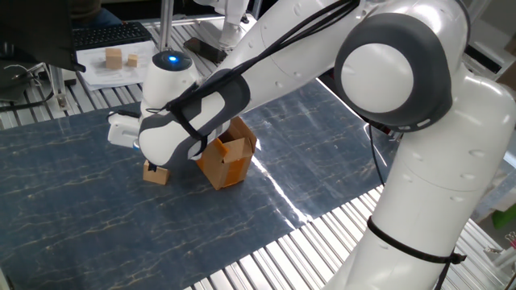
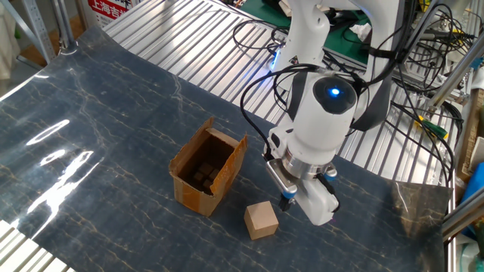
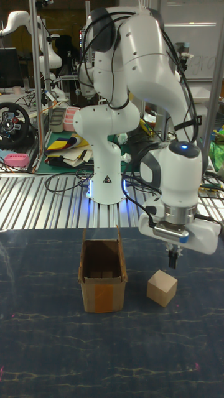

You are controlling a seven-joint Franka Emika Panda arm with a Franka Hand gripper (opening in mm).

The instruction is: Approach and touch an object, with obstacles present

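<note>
The object, a small light-tan wooden cube [image 2: 262, 220] [image 3: 162, 288] [image 1: 156, 172], rests on the blue mat beside the obstacle, an orange-brown cardboard box [image 2: 206, 170] [image 3: 102, 277] [image 1: 226, 157] with raised flaps. My gripper [image 3: 172, 262] [image 2: 286, 202] points down just above and behind the cube's far right corner. Its dark fingers look pressed together with nothing held. A small gap still shows between fingertips and cube. In the first fixed view the wrist hides part of the cube.
The blue marbled mat [image 2: 91, 136] lies on a ribbed metal table [image 2: 174, 30]. Two pale wooden blocks [image 1: 121, 58] sit on a white sheet at the back, next to a keyboard [image 1: 109, 34]. Cables [image 2: 423, 113] hang behind the arm's base.
</note>
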